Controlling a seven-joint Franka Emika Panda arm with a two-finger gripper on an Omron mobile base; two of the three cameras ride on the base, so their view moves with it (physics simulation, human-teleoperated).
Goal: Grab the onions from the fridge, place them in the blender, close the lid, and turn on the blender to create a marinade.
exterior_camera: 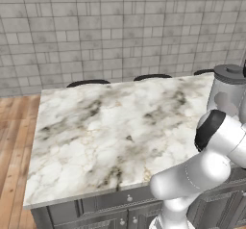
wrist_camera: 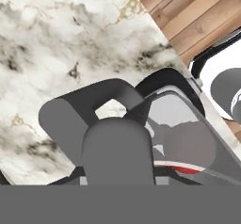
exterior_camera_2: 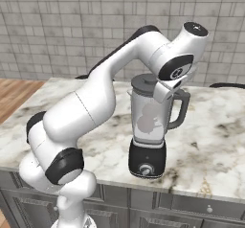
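Observation:
The blender (exterior_camera_2: 147, 159) stands on the marble counter (exterior_camera_2: 210, 141), with a black base, a silver knob and a translucent jar (exterior_camera_2: 150, 119) whose handle points right. Faint reddish-brown onions (exterior_camera_2: 149, 118) show through the jar wall. The dark lid (exterior_camera_2: 145, 84) sits on the jar's rim. My gripper (exterior_camera_2: 161, 92) hangs right at the lid's right edge, and its fingers are hidden behind the hand. In the left base view the jar (exterior_camera: 227, 97) and lid (exterior_camera: 229, 72) stand at the right edge. The hand view looks down past the lid (wrist_camera: 117, 148) onto the jar handle (wrist_camera: 80, 110) and the onions (wrist_camera: 190, 145).
The marble counter (exterior_camera: 105, 127) stretches wide to the left of the blender. Dark chair backs (exterior_camera: 88, 82) rise behind its far edge, in front of a tiled wall. Wooden floor (exterior_camera: 14, 141) lies to the left. Grey drawers (exterior_camera_2: 206, 208) run under the counter.

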